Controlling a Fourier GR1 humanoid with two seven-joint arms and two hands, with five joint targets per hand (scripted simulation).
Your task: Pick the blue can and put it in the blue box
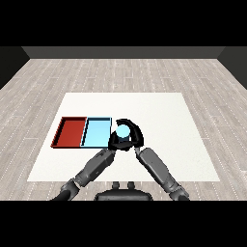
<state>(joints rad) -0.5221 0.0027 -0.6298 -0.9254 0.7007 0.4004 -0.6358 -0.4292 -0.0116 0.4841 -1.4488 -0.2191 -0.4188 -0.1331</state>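
Counter [159, 111], white, fills the middle of the frame, seen from above and behind the arms. Red tray [69, 131] and blue tray [97, 131] lie side by side at centre left, touching along one edge. Blue can [123, 130] sits just right of the blue tray's right rim, outside it, its pale top facing the viewer. Right hand [135, 133] curls round the can from above and from the right. Left hand [114, 143] lies at the can's lower left, close against it; whether its fingers are spread or curled cannot be told.
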